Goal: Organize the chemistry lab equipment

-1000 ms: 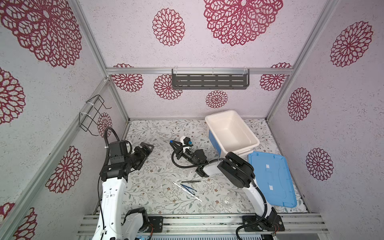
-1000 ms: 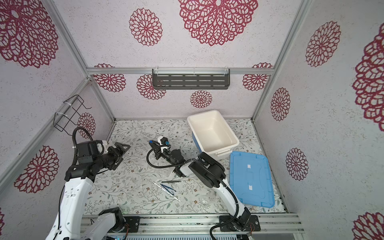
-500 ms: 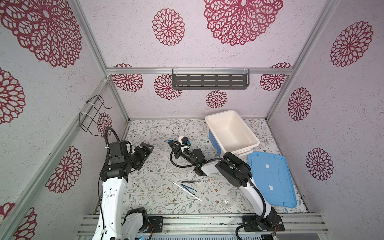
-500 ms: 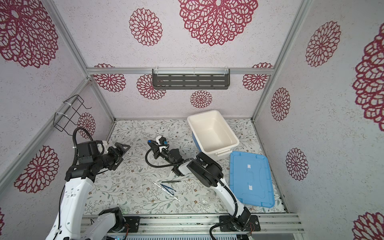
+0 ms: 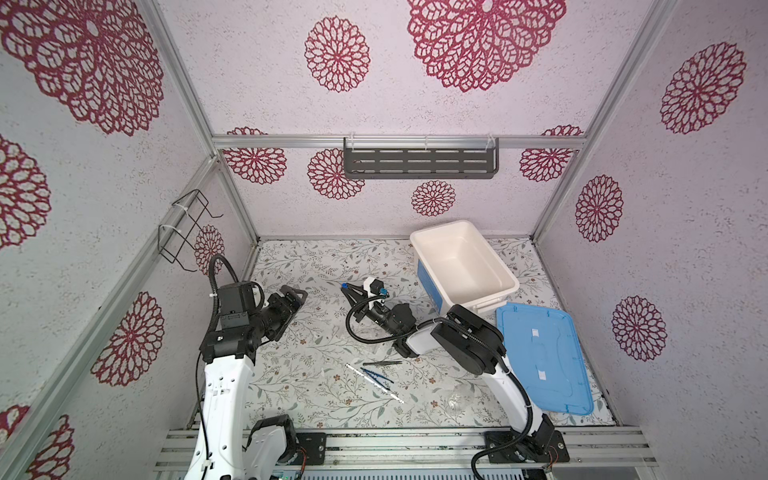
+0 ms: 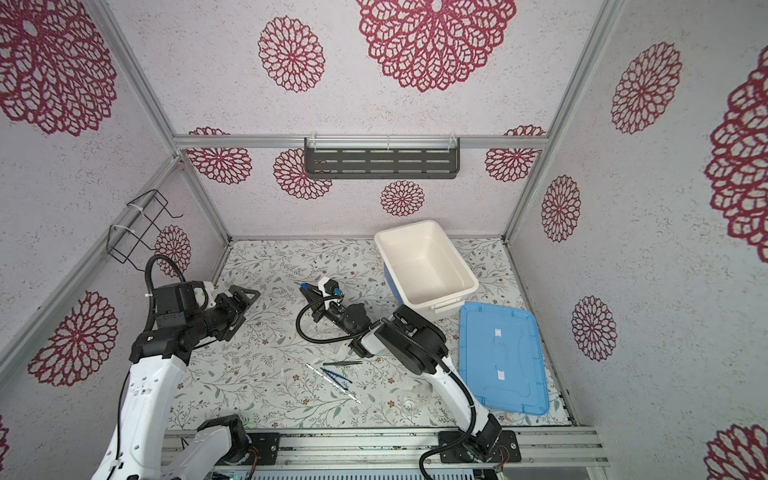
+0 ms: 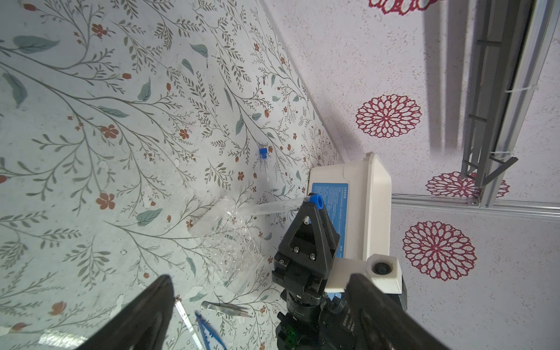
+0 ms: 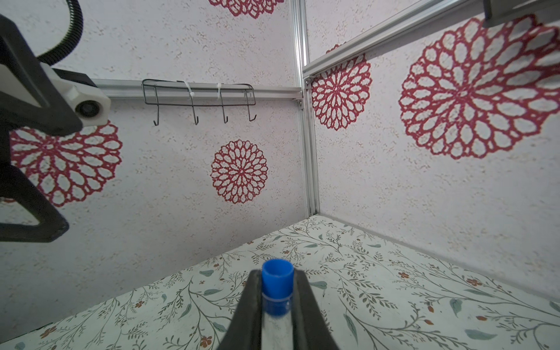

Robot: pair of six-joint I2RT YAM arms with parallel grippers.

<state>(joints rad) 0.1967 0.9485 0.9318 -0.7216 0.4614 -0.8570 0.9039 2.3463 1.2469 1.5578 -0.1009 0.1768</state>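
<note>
My right gripper (image 8: 277, 289) is shut on a clear tube with a blue cap (image 8: 277, 277), held over the middle of the table in both top views (image 5: 345, 287) (image 6: 305, 287). In the left wrist view the tube (image 7: 272, 207) slants down to the upper edge of the see-through tube holder (image 7: 230, 245). Another capped tube (image 7: 263, 153) lies beyond the holder. My left gripper (image 7: 259, 277) hangs open and empty at the left (image 5: 293, 293). Dark metal tweezers (image 5: 382, 363), blue tweezers (image 5: 376, 377) and a thin white stick (image 5: 392, 395) lie near the front. A small clear vessel (image 5: 457, 400) stands further right.
A big white tub (image 5: 463, 262) sits at the back right, and a flat blue lid (image 5: 540, 357) lies on the table in front of it. A dark shelf (image 5: 419, 163) hangs on the back wall and a wire hook rack (image 5: 187, 226) on the left wall.
My right arm has shifted slightly to the right with the tube still in its grip. The left arm has not moved.
</note>
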